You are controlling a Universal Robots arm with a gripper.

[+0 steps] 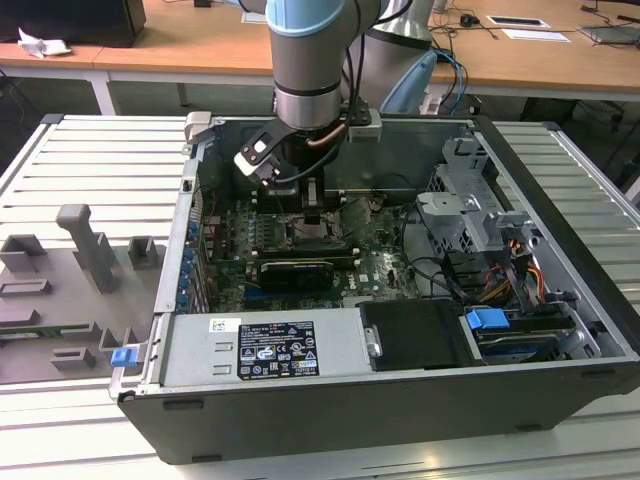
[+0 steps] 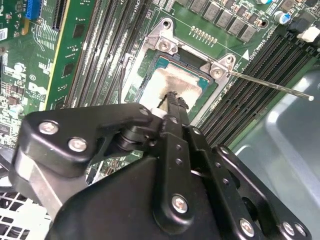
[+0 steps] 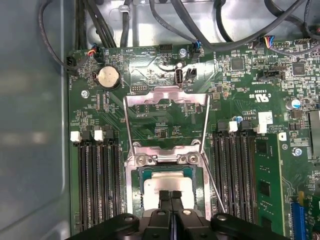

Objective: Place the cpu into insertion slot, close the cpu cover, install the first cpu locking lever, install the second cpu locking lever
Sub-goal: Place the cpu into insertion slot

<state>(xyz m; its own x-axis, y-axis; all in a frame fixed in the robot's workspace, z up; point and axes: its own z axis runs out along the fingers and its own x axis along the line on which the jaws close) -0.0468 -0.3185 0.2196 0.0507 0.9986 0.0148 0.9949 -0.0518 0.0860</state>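
Second wrist view: cpu (image 2: 159, 84) (half hidden)

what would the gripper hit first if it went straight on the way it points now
The cpu. The gripper points at its silver top, jaws shut. How much gap is left is unclear; it may already be touching.

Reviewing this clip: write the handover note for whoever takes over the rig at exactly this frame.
Hand: shut, holding nothing visible, tips just over the cpu; I cannot tell whether they touch it.
The cpu lies flat in the insertion slot.
The cpu cover is open, swung back from the slot.
One locking lever sticks out free, unlatched.
Done: cpu placed.
Left: cover not closed, neither lever installed.
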